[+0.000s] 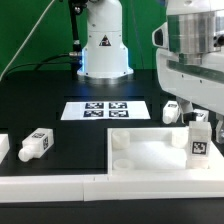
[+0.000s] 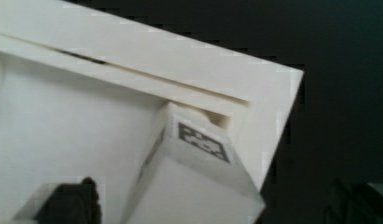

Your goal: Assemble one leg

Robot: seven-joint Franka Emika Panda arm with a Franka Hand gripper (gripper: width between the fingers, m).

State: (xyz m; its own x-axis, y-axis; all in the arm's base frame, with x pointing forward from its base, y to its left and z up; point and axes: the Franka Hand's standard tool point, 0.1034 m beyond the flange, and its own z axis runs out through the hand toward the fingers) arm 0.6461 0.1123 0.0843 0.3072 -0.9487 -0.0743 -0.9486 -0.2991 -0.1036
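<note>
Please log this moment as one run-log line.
stage: seating | held: nothing | target: flat white square top corner | fingers: open

Black matte surface (image 1: 60, 95) stretching across the exterior view, lit evenly from above; green backdrop (image 1: 30, 30) hanging behind it at that view's left and right; dark cable (image 1: 22, 48) slanting across the green; white marker board (image 1: 106, 109) lying flat at mid-surface; pale glare on the far edge.
</note>
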